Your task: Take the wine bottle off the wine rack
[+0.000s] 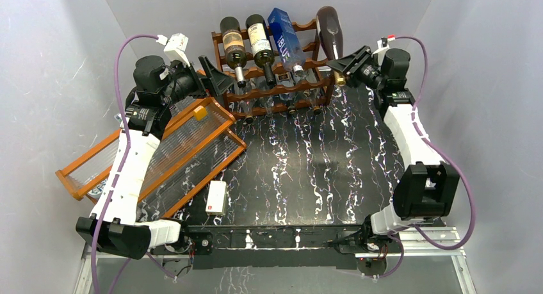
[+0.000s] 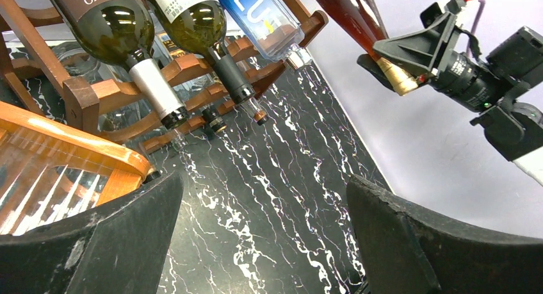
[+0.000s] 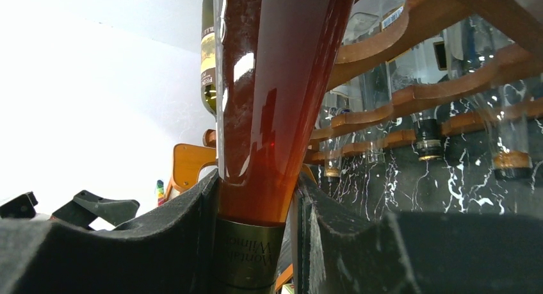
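Note:
The dark reddish-brown wine rack stands at the back of the black marbled table. On its top tier lie two dark wine bottles and a blue bottle. My right gripper is shut on the gold-foiled neck of a red-amber wine bottle, which tilts up beside the rack's top right corner. I cannot tell whether it touches the rack. In the right wrist view the fingers clamp its neck. My left gripper is open and empty, high in front of the rack's left end.
An orange-framed tray with clear ribbed panels lies tilted at the left, under my left arm. A small white box sits near the front. Several small bottles fill the rack's lower tiers. Grey walls close in on both sides.

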`<state>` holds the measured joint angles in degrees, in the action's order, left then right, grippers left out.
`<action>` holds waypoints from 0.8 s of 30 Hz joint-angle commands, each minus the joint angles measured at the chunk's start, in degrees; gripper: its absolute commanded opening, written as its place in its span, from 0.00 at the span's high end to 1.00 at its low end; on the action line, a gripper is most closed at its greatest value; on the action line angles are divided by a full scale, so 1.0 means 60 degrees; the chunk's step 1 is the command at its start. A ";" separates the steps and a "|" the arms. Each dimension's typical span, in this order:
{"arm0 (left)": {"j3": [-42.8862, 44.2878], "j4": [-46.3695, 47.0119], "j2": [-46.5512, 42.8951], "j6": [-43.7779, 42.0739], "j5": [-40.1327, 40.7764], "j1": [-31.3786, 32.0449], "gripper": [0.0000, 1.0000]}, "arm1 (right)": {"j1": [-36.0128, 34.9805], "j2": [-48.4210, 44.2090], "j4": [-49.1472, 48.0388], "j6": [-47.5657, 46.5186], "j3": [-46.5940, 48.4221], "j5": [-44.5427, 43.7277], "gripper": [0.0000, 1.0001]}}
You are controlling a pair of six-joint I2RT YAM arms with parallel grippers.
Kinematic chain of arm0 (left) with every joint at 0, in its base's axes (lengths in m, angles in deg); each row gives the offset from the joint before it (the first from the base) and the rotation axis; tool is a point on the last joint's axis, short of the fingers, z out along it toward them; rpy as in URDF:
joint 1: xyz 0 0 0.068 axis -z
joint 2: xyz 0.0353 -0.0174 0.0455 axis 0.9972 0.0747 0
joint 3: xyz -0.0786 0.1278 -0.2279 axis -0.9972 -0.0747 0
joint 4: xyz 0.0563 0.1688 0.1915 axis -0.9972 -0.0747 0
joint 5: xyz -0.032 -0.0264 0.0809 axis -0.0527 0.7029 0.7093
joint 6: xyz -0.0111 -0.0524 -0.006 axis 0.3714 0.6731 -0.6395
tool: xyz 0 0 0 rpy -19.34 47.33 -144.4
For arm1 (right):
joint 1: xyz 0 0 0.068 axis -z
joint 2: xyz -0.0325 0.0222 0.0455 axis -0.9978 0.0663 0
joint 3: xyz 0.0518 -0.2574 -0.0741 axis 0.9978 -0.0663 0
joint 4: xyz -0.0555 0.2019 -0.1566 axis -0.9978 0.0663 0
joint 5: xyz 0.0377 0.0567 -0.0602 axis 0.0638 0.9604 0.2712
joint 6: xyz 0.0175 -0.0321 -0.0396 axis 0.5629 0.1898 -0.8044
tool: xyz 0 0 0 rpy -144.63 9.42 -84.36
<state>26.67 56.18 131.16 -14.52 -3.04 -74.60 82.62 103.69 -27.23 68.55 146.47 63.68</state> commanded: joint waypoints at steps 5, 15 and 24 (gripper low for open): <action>0.0001 0.0322 -0.0202 0.0097 -0.0322 0.0048 0.02 | 0.0483 -0.2542 -0.3374 -0.1302 0.0415 -0.0245 1.00; -0.0071 0.0457 -0.0250 0.0195 -0.0543 0.0044 0.02 | 0.0792 -0.3752 -0.1125 -0.2203 0.0001 -0.0826 1.00; -0.0053 0.0514 -0.0075 0.0225 -0.0861 0.0069 0.02 | 0.0845 -0.4904 0.0991 -0.2810 -0.0408 -0.1310 1.00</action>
<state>26.02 57.88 131.20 -13.53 -5.78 -74.58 87.32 83.12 -0.59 57.67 139.78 55.13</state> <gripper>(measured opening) 0.981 0.482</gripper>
